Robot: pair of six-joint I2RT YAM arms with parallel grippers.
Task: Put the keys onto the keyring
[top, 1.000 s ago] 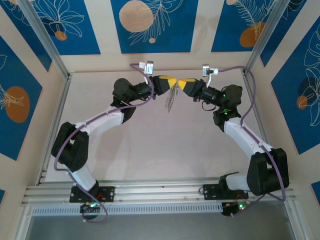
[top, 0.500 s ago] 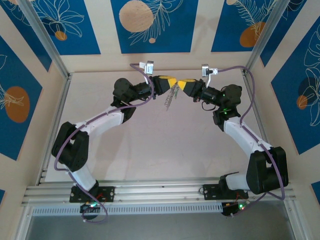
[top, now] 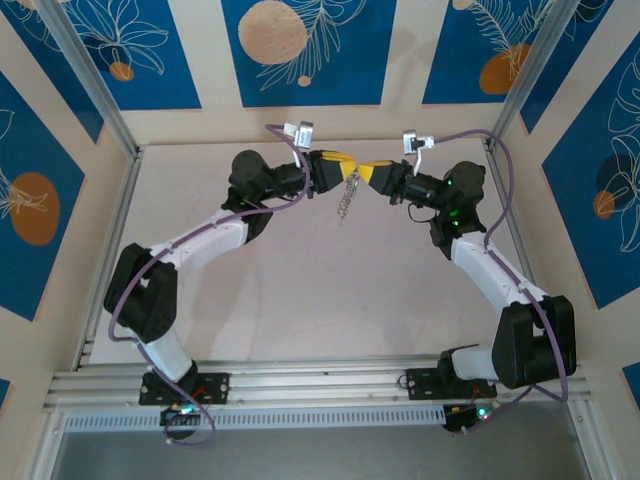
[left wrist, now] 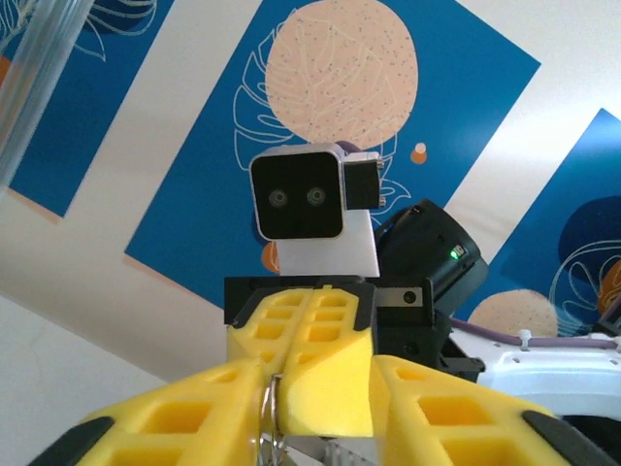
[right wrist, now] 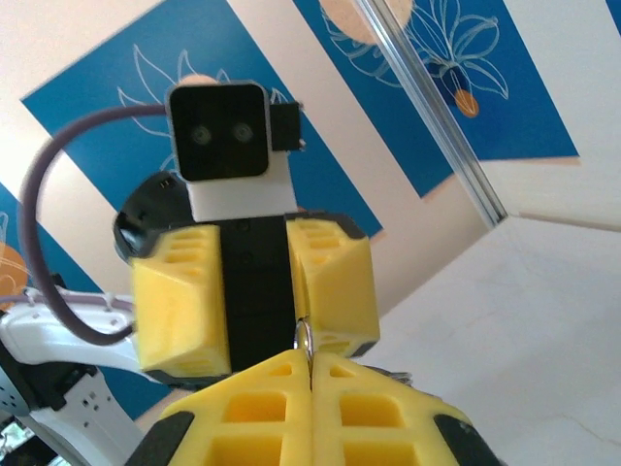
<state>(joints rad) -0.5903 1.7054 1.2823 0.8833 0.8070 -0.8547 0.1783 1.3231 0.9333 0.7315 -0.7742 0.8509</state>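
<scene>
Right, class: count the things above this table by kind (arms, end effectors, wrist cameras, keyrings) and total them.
Arms: 2 (left arm, right arm)
End effectors: 2 (left end effector, right end effector)
Wrist cameras: 2
Keyring: 1
Total: 7

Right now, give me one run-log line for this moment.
left gripper: open | right gripper: shut on keyring | keyring: dangling above table
</scene>
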